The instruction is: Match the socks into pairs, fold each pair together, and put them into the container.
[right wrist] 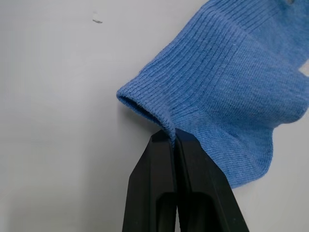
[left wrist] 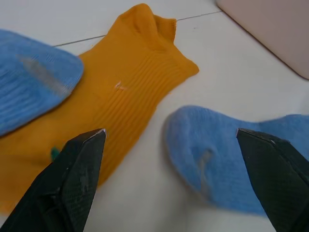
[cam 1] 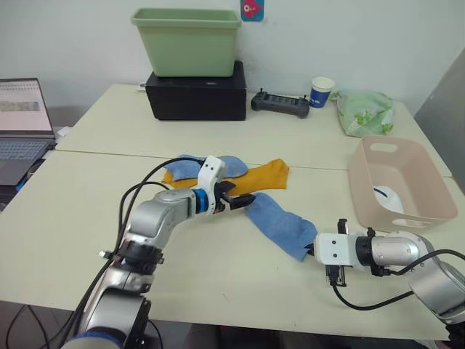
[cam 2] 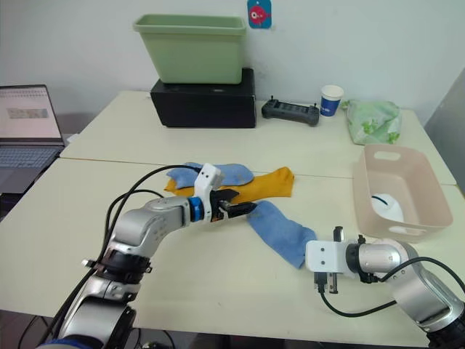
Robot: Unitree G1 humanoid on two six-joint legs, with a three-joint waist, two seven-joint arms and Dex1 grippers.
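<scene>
A light blue sock point(cam 1: 280, 225) lies flat in the middle of the table. My right gripper point(right wrist: 171, 136) is shut on its cuff edge at the near right end. My left gripper point(left wrist: 171, 133) hovers open over the same sock's toe, one finger above a mustard orange sock point(left wrist: 130, 87). Behind that, a second light blue sock point(cam 1: 218, 166) overlaps the same orange sock point(cam 1: 174, 175). The pale pink container point(cam 1: 429, 182) stands at the right with a white sock point(cam 1: 389, 196) inside.
At the back of the table a light green tub point(cam 1: 187, 40) sits on a black box point(cam 1: 196, 94), with a black controller point(cam 1: 280, 104), a paper cup point(cam 1: 321, 92) and a green-patterned cloth bundle point(cam 1: 365, 111) to their right. A laptop point(cam 1: 22, 120) stands at the far left.
</scene>
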